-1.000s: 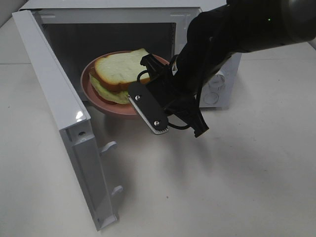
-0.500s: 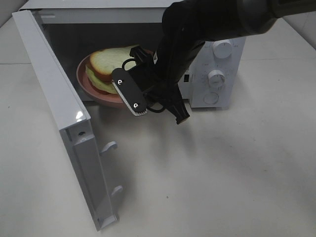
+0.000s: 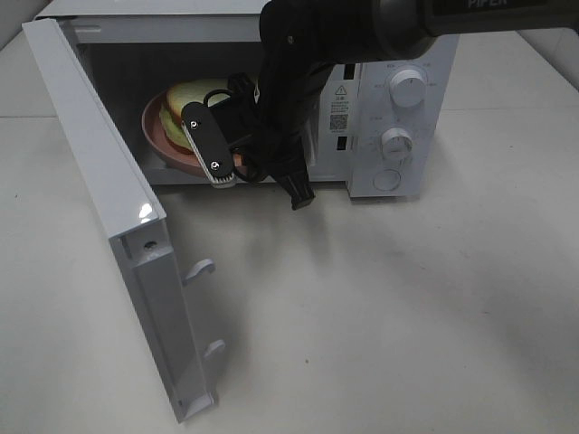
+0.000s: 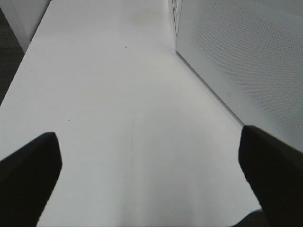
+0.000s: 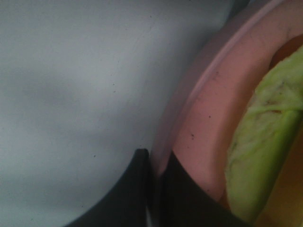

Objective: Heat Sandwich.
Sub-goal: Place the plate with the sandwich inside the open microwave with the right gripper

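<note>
Right claw (image 5: 154, 163) is pinched shut on the rim of a pink plate (image 5: 199, 123) carrying the sandwich (image 3: 188, 96), inside the microwave (image 3: 425, 154), whose door stands open. Left claw (image 4: 151, 170) hangs spread wide above the tabletop (image 4: 118, 71).

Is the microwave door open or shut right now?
Open. The door stands swung out leftward, exposing the sandwich on its pink plate inside.
</note>
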Controlling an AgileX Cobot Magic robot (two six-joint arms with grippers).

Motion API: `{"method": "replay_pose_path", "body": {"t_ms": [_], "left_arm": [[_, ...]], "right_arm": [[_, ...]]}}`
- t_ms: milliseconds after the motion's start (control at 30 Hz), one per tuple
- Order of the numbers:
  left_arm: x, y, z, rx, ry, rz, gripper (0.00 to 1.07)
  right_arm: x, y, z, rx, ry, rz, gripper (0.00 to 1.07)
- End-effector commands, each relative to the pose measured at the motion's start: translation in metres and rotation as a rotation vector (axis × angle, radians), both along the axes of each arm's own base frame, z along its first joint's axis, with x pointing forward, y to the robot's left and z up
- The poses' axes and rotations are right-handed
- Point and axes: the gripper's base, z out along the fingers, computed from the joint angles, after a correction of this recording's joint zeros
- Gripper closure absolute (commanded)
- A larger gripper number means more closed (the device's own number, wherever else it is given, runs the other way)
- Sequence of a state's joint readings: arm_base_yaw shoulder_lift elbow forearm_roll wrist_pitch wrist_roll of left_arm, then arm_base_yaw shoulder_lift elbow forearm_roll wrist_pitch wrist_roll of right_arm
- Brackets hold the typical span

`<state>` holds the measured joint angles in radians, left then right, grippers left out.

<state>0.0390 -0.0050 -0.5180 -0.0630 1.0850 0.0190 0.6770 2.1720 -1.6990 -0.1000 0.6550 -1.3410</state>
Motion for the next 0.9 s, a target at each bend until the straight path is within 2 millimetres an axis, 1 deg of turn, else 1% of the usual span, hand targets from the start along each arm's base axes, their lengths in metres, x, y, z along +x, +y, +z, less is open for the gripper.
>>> {"method": "replay_pose_path", "body": {"t_ms": [33,367,633,667,833,900], "left_arm": [[-0.003,0.000,0.001,0.001,-0.034,0.005,0.10],[-0.003,0.000,0.001,0.001,-0.034,0.005,0.10],[-0.003,0.000,0.001,0.001,-0.034,0.005,0.10],[-0.003,0.000,0.001,0.001,-0.034,0.005,0.10],[-0.003,0.000,0.001,0.001,-0.034,0.005,0.10],[-0.003,0.000,0.001,0.001,-0.034,0.005,0.10]], "right_arm": [[0.008,0.005,0.006,0.022,-0.031,-0.019,1.07],[0.021,0.014,0.001,0.023,-0.041,-0.035,1.07],[0.033,0.021,-0.008,0.031,-0.056,-0.030,1.07],[0.038,0.019,-0.008,0.039,-0.064,-0.038,1.07],[0.039,0.020,-0.012,0.045,-0.071,-0.037,1.07],[0.045,0.016,-0.013,0.047,-0.076,-0.049,1.07]]}}
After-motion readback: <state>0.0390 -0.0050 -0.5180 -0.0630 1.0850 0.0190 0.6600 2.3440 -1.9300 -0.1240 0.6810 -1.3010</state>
